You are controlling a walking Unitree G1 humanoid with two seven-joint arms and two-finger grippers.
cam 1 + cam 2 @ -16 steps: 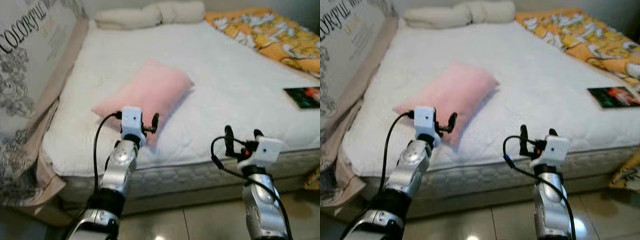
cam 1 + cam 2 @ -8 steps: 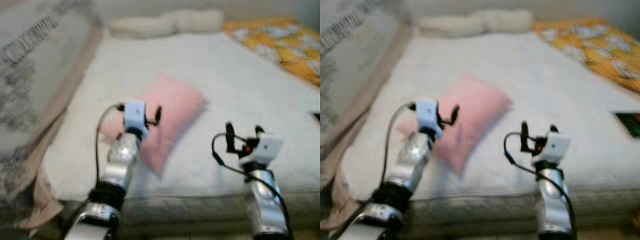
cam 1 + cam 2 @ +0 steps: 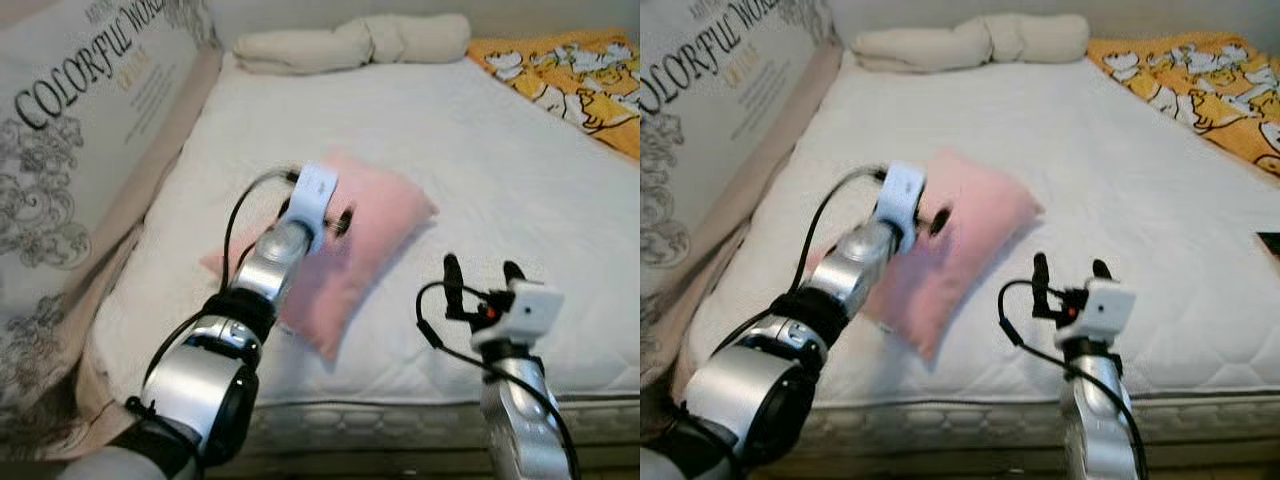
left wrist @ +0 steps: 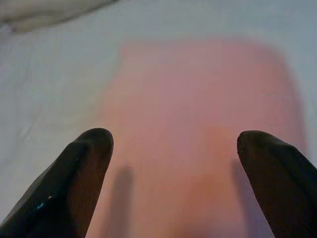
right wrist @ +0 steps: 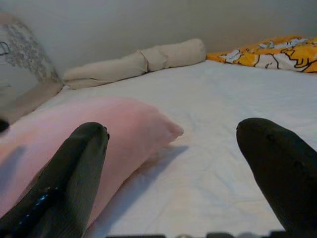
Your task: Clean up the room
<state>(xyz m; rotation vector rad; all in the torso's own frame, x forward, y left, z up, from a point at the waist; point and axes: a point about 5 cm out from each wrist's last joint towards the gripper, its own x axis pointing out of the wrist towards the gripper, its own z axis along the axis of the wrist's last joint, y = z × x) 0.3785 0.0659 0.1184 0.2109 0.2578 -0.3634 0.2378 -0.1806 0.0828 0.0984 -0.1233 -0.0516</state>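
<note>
A pink pillow [image 3: 350,240] lies at the centre of the frame on the white bed [image 3: 500,150], tilted towards the lower left. The left gripper [image 3: 340,222] hovers over the pillow's middle, fingers [image 4: 84,163] spread wide with nothing between them. The right gripper [image 3: 480,275] is at the lower right above the bed's near edge, also spread and empty. A cream roll [image 3: 350,42] sits at the top, a yellow blanket [image 3: 570,65] at the upper right

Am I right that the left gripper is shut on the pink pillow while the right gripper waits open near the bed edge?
Not quite: the left gripper is open above the pink pillow, as the left wrist view shows. The right gripper does wait open near the bed edge.
</note>
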